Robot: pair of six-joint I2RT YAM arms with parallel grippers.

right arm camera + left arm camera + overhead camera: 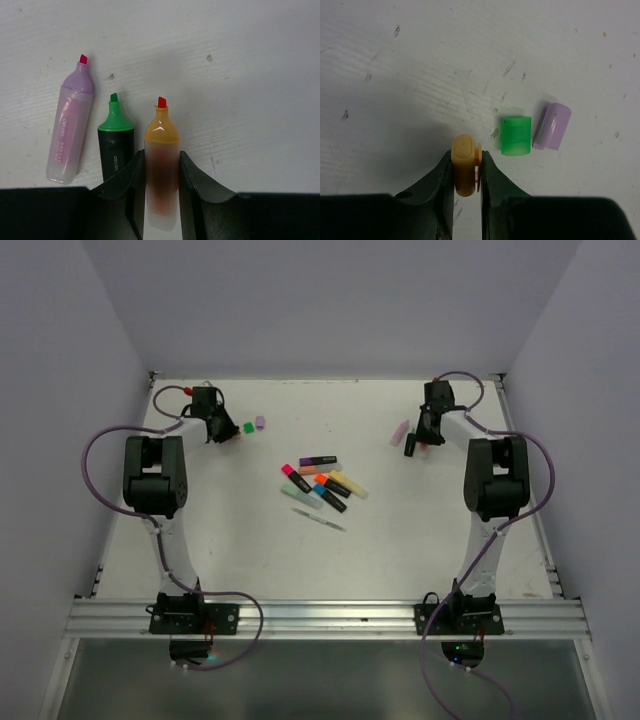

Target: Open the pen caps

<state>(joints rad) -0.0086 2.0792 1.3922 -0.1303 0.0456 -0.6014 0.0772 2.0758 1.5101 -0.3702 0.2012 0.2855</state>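
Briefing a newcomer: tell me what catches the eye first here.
The left gripper, far left, pinches a yellow-orange cap beside a green cap and a purple cap lying loose. Far right, the right gripper clamps an uncapped orange highlighter next to a purple pen and a black pen, both bare-tipped. Between them lies a cluster of highlighters.

It looks like a robotics lab test cell. A scuffed white worktop (250, 560) is boxed in by bare pale walls (60, 440) beyond and outside the left hand (222, 432) and right hand (415, 443). An aluminium rail (330, 618) and loose purple cables (95, 455) lie behind them.
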